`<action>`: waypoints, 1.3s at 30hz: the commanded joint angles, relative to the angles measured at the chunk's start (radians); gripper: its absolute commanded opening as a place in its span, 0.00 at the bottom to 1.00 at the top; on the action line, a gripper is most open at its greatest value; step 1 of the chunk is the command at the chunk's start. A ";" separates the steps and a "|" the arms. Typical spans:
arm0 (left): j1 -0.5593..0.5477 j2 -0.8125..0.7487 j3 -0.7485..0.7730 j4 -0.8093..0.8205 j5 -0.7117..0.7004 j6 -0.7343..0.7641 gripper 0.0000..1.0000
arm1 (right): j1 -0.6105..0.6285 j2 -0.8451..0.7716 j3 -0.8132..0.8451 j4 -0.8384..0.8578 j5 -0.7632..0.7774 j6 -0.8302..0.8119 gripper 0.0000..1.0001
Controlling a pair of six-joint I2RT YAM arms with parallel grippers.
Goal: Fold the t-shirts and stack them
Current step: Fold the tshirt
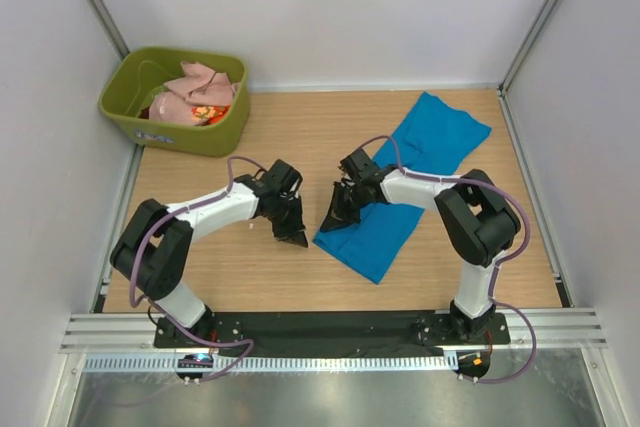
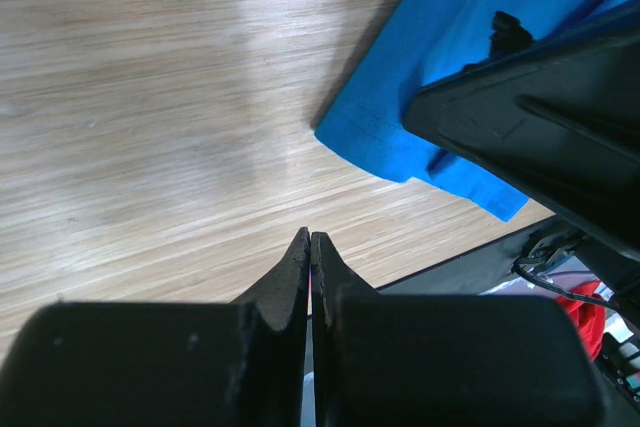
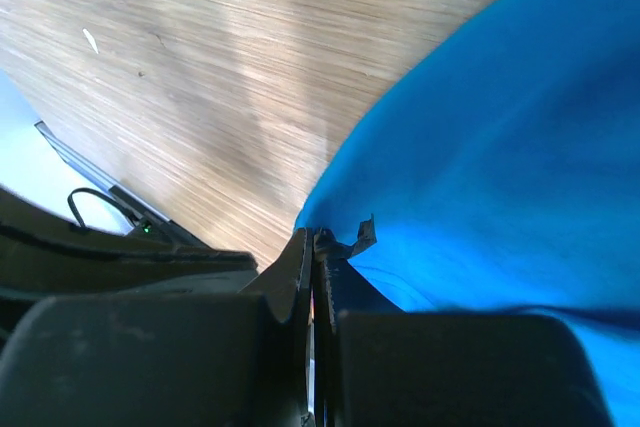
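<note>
The right hand [image 3: 313,239] is pinched together on the left edge of the blue t-shirt [image 1: 440,137], which lies on the bench [image 1: 300,127]. The left hand [image 2: 310,239], closed on nothing, hangs just beside that shirt. A pink t-shirt [image 1: 205,82] lies in the green tub [image 1: 180,137].

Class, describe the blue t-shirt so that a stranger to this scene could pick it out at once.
Start at the wooden table, then look to its right half. The blue t-shirt lies there flat in a long strip; the other clothes are pink and patterned, bundled in the green tub.
</note>
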 commanded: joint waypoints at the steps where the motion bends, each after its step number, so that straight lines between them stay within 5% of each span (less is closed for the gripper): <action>1: 0.007 -0.060 -0.004 -0.027 -0.032 0.002 0.00 | 0.018 0.016 -0.009 0.047 -0.027 0.025 0.01; 13: 0.018 -0.081 0.080 -0.094 -0.067 0.072 0.04 | 0.023 0.065 0.043 0.014 -0.025 -0.038 0.01; 20: 0.018 -0.025 0.147 -0.087 -0.093 0.153 0.37 | -0.032 -0.102 0.097 -0.236 0.155 -0.155 0.02; 28: 0.016 0.175 0.287 -0.091 -0.069 0.253 0.56 | -0.229 -0.165 0.254 -0.472 0.484 -0.293 0.29; 32: 0.016 0.250 0.335 -0.105 -0.063 0.302 0.57 | -0.305 -0.061 0.408 -0.512 0.736 -0.336 0.48; 39: 0.010 0.325 0.379 -0.105 -0.023 0.347 0.58 | -0.442 0.185 0.721 -0.477 0.870 -0.366 0.72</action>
